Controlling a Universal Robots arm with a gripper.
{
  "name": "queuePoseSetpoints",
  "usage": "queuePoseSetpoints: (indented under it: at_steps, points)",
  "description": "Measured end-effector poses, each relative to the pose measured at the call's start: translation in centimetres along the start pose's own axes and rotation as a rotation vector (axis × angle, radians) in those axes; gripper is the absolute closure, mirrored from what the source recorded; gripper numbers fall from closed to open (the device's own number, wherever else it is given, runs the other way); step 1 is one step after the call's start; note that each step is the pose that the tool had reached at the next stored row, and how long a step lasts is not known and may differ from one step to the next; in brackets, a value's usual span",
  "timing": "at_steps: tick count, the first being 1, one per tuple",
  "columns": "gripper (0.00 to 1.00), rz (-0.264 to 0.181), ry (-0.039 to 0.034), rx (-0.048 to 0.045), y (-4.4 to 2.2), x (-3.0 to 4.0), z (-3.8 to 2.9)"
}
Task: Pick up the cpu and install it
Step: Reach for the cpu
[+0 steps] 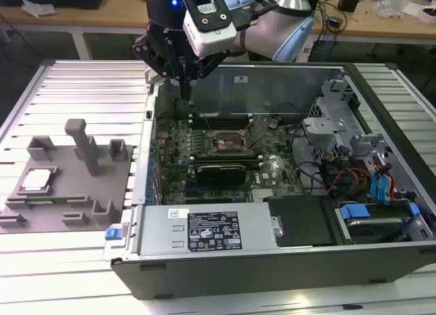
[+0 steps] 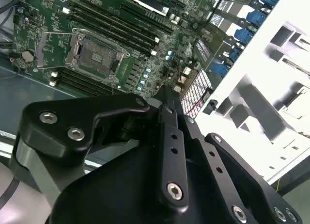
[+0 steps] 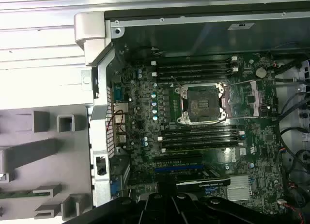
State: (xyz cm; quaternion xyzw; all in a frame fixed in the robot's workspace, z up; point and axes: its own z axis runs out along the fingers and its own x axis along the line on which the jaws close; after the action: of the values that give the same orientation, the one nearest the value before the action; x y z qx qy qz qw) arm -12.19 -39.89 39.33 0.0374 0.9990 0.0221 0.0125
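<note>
On the bench (image 1: 82, 90) the fixture plate (image 1: 68, 191) lies at the exterior view's left, and the open computer case (image 1: 272, 264) lies just beside it at the right. The cpu (image 1: 37, 181) rests on the plate's left part, with an upright post (image 1: 85, 148) behind it and to its right. Inside the case the motherboard (image 1: 177, 158) lies flat, with the cpu socket (image 1: 230, 143) near its middle (memory slots (image 3: 193, 69) run along both sides of it in the first wrist view). The power supply (image 1: 204, 232) sits along the near wall, the drive cage (image 1: 340, 124) at the right. The gripper (image 1: 185, 90) hangs over the case's far left corner, well apart from the cpu.
</note>
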Motion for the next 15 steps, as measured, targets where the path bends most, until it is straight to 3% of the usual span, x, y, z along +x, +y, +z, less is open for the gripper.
queuePoseSetpoints:
  at_steps: [10,15]
  points:
    - [0.89,0.0,0.0008,0.0001,0.0,0.01,0.0]
    - [0.89,0.0,0.0006,0.0001,-0.02,0.33,-0.01]
